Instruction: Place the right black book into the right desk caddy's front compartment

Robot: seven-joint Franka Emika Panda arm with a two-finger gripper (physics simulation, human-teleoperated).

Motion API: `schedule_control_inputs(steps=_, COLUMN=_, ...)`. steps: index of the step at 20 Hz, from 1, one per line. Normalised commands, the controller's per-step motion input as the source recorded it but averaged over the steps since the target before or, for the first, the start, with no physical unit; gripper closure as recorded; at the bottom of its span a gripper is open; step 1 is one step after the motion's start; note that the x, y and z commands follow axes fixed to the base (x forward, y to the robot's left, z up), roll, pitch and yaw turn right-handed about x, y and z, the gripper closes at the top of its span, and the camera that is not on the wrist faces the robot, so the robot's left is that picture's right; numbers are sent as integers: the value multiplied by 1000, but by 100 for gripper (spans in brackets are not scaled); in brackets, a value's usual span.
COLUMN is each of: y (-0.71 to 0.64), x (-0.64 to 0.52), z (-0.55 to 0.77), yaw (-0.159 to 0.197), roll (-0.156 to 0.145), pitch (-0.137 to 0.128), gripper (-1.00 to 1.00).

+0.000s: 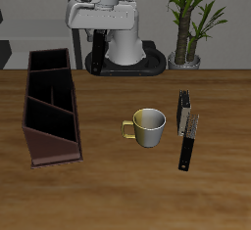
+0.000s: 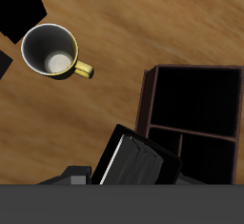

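Right black book [image 2: 133, 161] off the surface, seen edge-on close under the wrist camera, apparently grasped; fingers themselves hidden, so cannot tell their state for sure. Right desk caddy [image 2: 195, 123] lies just beside it, compartments empty. Mug [image 2: 52, 51] well clear. Pickup looks done; carrying over and lowering into front compartment remain.

Even soft light, faint shadows, sharp low-resolution renders, no glare
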Motion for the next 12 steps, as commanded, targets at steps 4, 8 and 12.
schedule_control_inputs(steps=4, y=-176, x=-97, z=41, yaw=117, roll=-45, pitch=-32, gripper=100)
schedule_control_inputs(steps=8, y=-225, x=26, z=-34, yaw=67, roll=-48, pitch=15, gripper=100)
schedule_control_inputs(steps=12, y=-206, x=-35, z=-74, yaw=70, roll=-43, pitch=6, gripper=100)
